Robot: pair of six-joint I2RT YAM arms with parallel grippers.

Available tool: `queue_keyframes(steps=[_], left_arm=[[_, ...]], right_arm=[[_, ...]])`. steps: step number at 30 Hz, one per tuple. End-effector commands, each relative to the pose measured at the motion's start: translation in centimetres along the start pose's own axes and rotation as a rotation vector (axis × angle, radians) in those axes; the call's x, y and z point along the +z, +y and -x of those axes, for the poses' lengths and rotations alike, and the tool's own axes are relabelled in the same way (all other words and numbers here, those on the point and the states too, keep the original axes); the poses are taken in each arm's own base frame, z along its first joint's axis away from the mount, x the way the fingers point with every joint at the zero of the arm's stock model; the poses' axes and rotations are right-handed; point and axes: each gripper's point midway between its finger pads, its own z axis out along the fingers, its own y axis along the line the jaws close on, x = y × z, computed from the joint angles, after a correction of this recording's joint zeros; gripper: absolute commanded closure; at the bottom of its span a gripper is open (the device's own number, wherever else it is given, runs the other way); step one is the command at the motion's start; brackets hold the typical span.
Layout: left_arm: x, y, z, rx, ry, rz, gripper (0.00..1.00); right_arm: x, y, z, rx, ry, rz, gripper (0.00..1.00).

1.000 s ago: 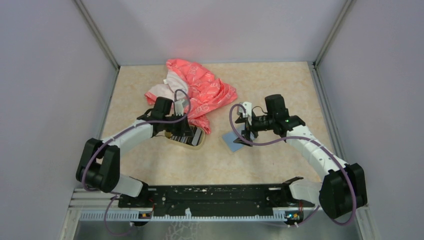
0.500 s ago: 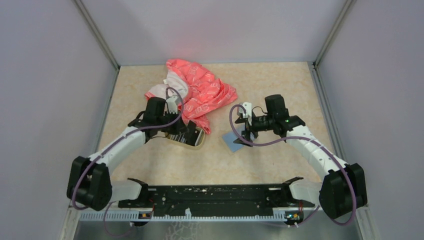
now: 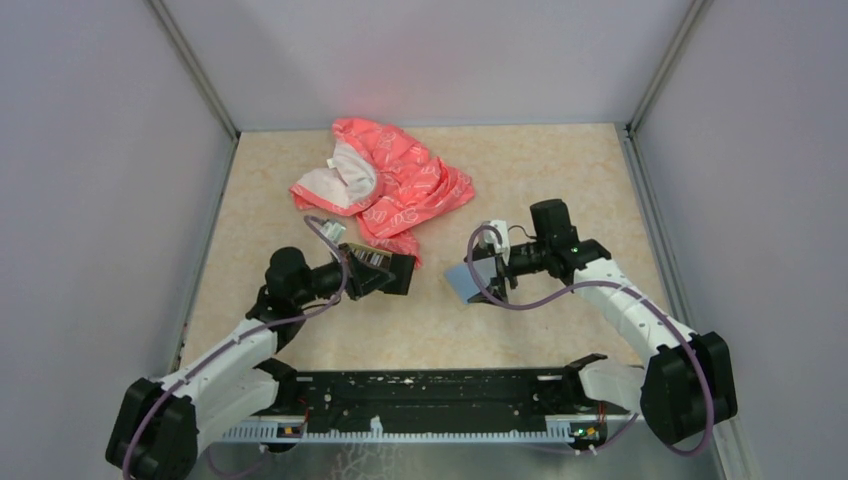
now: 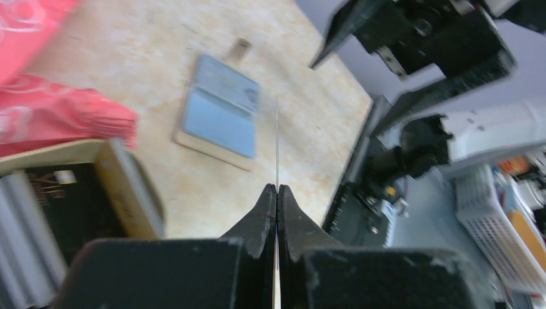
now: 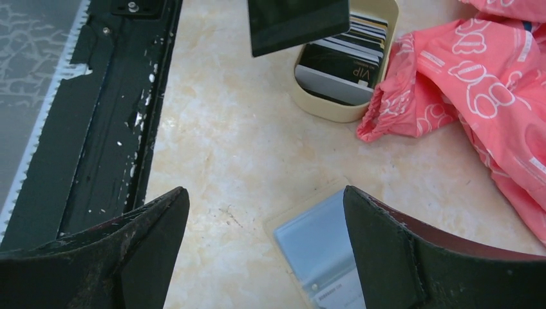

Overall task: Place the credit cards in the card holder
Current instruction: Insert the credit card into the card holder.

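My left gripper (image 4: 277,188) is shut on one dark credit card (image 5: 299,22), seen edge-on in the left wrist view. It hangs just above the oval dish (image 5: 322,106), where several more credit cards (image 5: 341,58) stand stacked. The card holder (image 3: 462,280) lies open on the table to the right, its blue-grey lining (image 4: 219,112) facing up. My right gripper (image 5: 264,193) stands open directly over the holder (image 5: 322,251), with nothing between its fingers. From above, the left gripper (image 3: 368,277) and its card (image 3: 393,276) hide most of the dish.
A crumpled pink-red patterned cloth (image 3: 400,180) lies behind the dish and touches its far side (image 5: 399,109). The black base rail (image 3: 430,390) runs along the near table edge. Grey walls close the table on three sides.
The left gripper closed on a card in the dish, and the arm drew back toward the near edge, lifting the card. The right gripper shifted slightly nearer over the holder.
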Motion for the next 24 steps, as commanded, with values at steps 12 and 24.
queue_keyframes(steps=[12, 24], left_arm=[[0.9, -8.9, 2.1, 0.121, -0.377, -0.264, 1.00], [2.3, -10.6, 3.0, 0.096, -0.451, -0.308, 1.00]], right_arm=[[0.5, 1.5, 4.2, 0.081, -0.182, 0.099, 0.20], [2.4, 1.6, 5.2, 0.223, -0.245, 0.092, 0.35]])
